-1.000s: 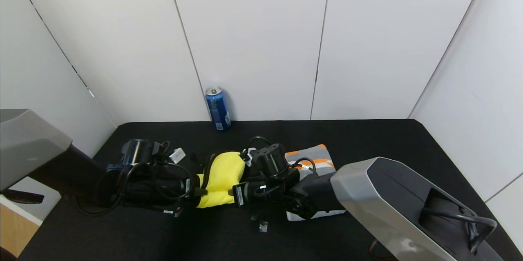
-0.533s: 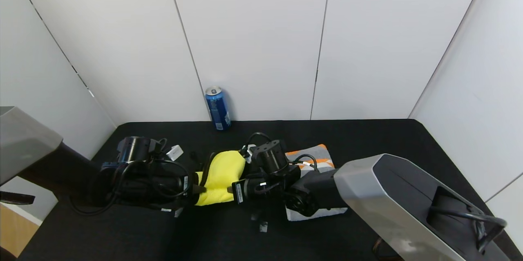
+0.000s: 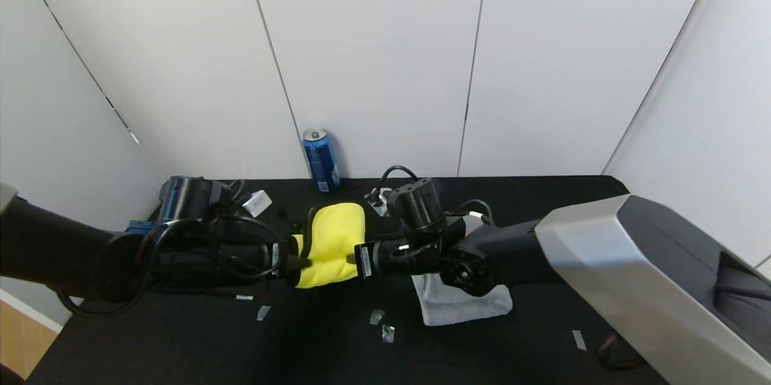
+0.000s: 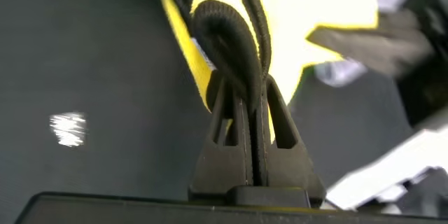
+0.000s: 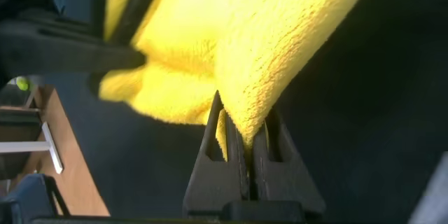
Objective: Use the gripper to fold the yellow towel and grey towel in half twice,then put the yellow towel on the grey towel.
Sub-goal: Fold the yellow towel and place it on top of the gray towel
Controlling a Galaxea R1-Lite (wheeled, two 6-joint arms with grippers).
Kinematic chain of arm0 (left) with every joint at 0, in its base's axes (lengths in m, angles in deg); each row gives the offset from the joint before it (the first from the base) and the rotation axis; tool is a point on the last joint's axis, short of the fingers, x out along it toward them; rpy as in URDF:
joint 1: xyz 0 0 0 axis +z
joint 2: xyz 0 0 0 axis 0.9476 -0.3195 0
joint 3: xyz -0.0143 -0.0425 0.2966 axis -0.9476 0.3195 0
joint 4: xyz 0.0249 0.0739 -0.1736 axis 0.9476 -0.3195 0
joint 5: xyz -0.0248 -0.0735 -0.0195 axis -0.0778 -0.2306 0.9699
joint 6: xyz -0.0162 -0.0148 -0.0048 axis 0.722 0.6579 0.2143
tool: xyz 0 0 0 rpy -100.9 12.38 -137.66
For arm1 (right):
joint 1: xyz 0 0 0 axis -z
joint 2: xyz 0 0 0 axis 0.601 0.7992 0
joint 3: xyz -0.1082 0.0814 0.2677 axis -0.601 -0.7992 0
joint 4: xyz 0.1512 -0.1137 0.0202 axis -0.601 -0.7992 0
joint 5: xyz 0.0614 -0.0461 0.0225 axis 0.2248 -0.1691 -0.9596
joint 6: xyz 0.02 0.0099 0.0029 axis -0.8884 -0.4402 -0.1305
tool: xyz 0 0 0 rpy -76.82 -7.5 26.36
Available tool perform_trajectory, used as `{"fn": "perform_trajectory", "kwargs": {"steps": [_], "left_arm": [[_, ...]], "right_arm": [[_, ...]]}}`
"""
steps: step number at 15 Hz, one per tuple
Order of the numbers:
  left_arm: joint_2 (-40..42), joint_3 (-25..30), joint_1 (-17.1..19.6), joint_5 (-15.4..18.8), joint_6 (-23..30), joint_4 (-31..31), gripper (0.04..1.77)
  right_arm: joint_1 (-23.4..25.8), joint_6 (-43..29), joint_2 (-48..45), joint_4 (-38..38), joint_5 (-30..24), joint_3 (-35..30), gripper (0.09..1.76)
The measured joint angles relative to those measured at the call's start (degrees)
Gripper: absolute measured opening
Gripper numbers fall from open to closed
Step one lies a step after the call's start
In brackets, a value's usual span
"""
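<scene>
Both claws clamped the yellow towel (image 3: 331,243) between them above the black worktop (image 3: 530,198) near its centre: the left claw (image 3: 299,262) was closed on the black-edged side at the towel's 9 o'clock, and the right claw (image 3: 351,259) was closed on the side at its 3 o'clock. In the wrist views the left claw (image 4: 250,122) pinched the folded black edging and the right claw (image 5: 243,136) pinched the yellow pile. The grey towel (image 3: 461,303) lay folded on the worktop at 4 o'clock from the yellow towel, partly under the right arm, and a blue can (image 3: 320,159) stood at 12 o'clock by the wall.
</scene>
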Motion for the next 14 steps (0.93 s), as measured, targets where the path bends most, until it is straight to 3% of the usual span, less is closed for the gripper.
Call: {"fn": "perform_trajectory", "kwargs": {"steps": [3,10,14], "left_arm": [[4.46,-0.87,-4.6,-1.63,2.4,-2.38,0.13],[9.12,-4.52,-21.81,-16.48,4.18,-8.84,0.13],[7.19,-9.08,-30.12,-22.09,5.89,-11.01,0.13]], "right_arm": [[1.29,0.28,-5.74,0.11,0.06,-6.4,0.17],[7.45,4.08,-21.89,2.47,-0.16,-26.92,0.17],[12.7,6.35,-27.54,7.06,-0.49,-35.67,0.17]]}}
